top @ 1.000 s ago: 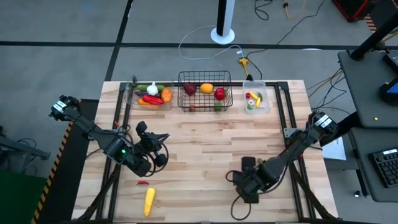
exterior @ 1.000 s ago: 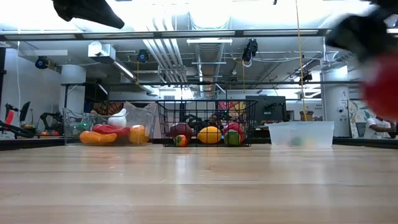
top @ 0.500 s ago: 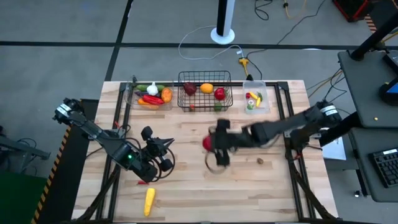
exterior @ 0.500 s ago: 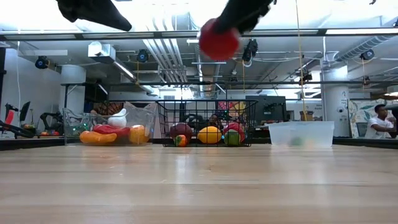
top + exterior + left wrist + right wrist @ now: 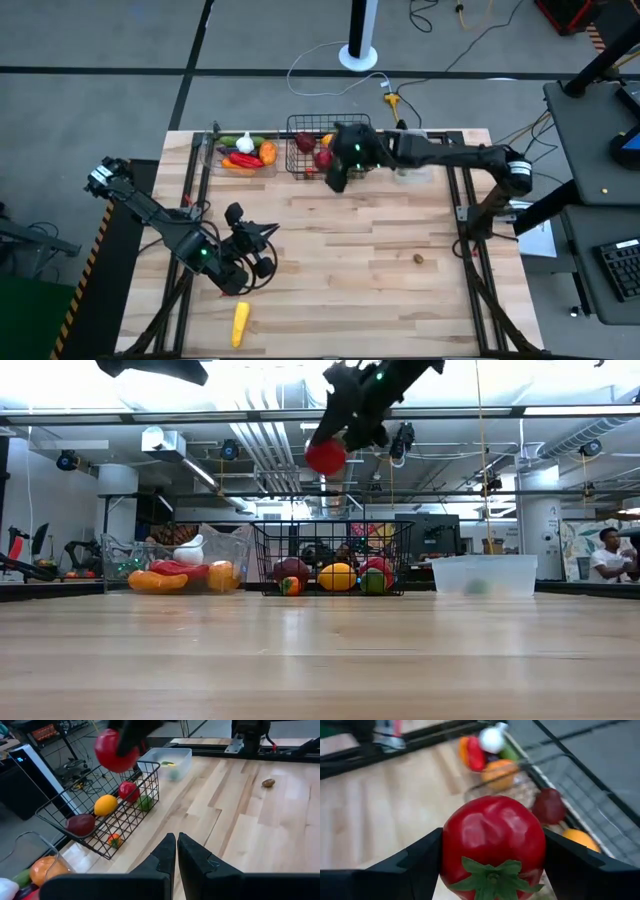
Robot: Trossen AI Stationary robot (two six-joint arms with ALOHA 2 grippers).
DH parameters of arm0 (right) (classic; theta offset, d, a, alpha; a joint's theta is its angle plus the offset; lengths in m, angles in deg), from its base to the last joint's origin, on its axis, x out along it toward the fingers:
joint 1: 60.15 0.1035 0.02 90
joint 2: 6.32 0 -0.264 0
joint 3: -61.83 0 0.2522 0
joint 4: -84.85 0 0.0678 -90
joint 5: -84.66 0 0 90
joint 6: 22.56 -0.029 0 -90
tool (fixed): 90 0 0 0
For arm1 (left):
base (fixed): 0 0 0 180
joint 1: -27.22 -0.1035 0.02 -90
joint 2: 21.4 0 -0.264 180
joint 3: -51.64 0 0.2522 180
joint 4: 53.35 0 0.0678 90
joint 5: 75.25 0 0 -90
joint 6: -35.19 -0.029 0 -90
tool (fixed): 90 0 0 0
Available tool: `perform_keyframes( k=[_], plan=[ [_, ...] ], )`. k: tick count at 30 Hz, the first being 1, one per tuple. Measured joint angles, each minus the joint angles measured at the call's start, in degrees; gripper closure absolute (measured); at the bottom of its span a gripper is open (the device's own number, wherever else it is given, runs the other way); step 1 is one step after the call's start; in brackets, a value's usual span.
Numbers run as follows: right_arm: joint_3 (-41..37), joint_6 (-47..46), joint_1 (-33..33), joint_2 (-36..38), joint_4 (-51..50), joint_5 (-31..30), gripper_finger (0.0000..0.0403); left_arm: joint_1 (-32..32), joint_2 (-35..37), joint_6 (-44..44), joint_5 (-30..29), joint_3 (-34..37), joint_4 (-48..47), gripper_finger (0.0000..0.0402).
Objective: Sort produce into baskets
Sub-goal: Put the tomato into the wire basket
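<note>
The right gripper (image 5: 328,163) is clamping a red tomato (image 5: 492,840) between its two dark fingers (image 5: 415,862), the green calyx facing the wrist camera, and is holding it in the air above the near edge of the black wire basket (image 5: 300,128) at the far side of the table (image 5: 380,260); in the low view the tomato (image 5: 326,456) is hanging well above the basket's rim (image 5: 330,525). Inside the basket are lying a dark red fruit (image 5: 80,824), a yellow-orange fruit (image 5: 105,804), a red one (image 5: 129,791), a green one (image 5: 145,802) and a small orange-and-green piece (image 5: 114,840). To one side of the basket the wide clear bin (image 5: 207,152) is holding white garlic (image 5: 245,146), a red pepper (image 5: 244,160) and an orange piece (image 5: 267,153); to the other side the smaller clear bin (image 5: 180,757) is sitting mostly hidden behind the right arm in the high view. The left gripper (image 5: 176,845) is hovering with fingers pressed together, holding nothing, over the near left part of the table. A yellow corn cob (image 5: 240,322) is lying near the front edge, just beside it, and a small brown item (image 5: 419,258) is resting on the right part of the table, well apart from both.
</note>
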Motion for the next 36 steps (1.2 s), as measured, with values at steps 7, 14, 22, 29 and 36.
perform_keyframes(
  k=[7,14,22,29,36],
  plan=[
    [6.9,-2.7,-6.9,-5.7,-7.3,0.0,0.0116,0.3,0.0,1.8,0.9,0.0,0.0,0.0399],
    [11.9,-3.8,-10.8,-13.0,-14.3,1.4,0.0116,0.3,0.0,3.0,2.0,0.0,0.1,0.0399],
    [15.8,-3.8,-13.0,-18.5,-18.3,1.9,0.0117,0.3,0.0,3.1,2.0,0.1,0.1,0.0399],
    [15.9,-4.6,-15.0,-20.6,-18.7,3.9,0.0118,0.3,0.0,3.1,2.0,0.1,0.0,0.0399],
    [15.9,-5.8,-15.8,-22.4,-18.7,4.0,0.0116,0.3,0.0,3.1,2.0,0.2,0.0,0.0399]
  ],
)
